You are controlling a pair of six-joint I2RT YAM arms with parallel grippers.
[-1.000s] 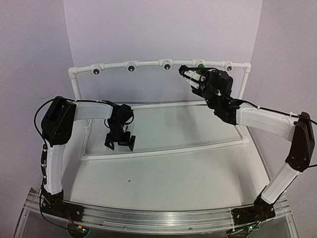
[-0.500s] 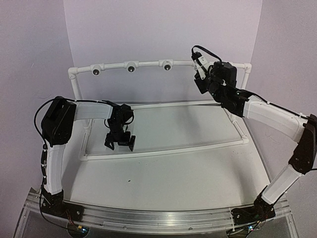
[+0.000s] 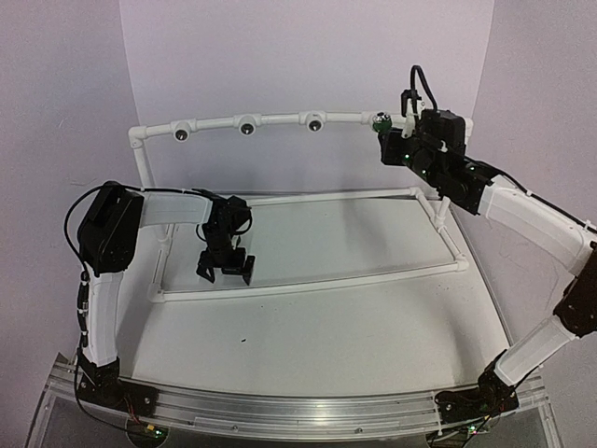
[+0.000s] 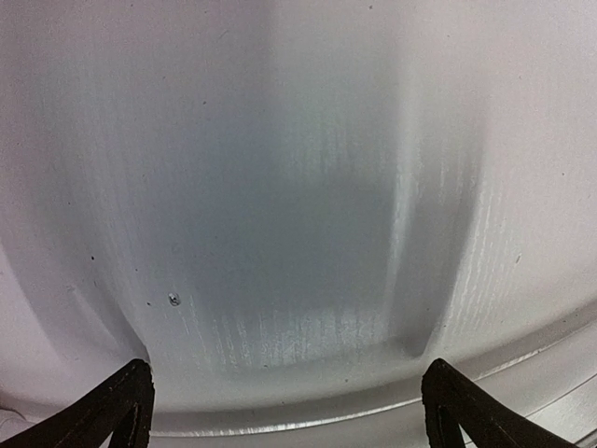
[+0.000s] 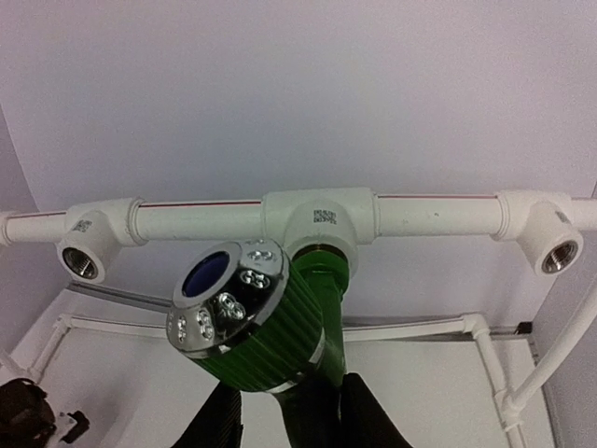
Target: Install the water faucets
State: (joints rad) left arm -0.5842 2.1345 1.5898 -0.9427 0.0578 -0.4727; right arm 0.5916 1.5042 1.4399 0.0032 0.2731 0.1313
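Faucet news first: the green faucet [image 5: 270,327] now has its neck in a tee fitting [image 5: 322,217] on the white pipe [image 5: 196,221], up at the back of the desk [image 3: 326,327]. A second ago it was already at that fitting on the pipe. So it has been brought to its hole, and I think it is being screwed in. I cannot tell how tight it is yet. Its shiny silver end [image 5: 227,297] points out toward the room.

The right hand [image 5: 291,425] has two fingers around the lower part of the green body, one on each side, but they are opening, so it is not gripping the faucet. That arm reaches up high and far back. It has swung over to the right, and its wrist has turned.

The fitting on each side [image 5: 84,254] has a bare hole, with no faucet in it.

The left hand [image 3: 225,269] hangs low over the desk, well apart from the pipe. Its fingers are spread wide and hold nothing. It has not moved.
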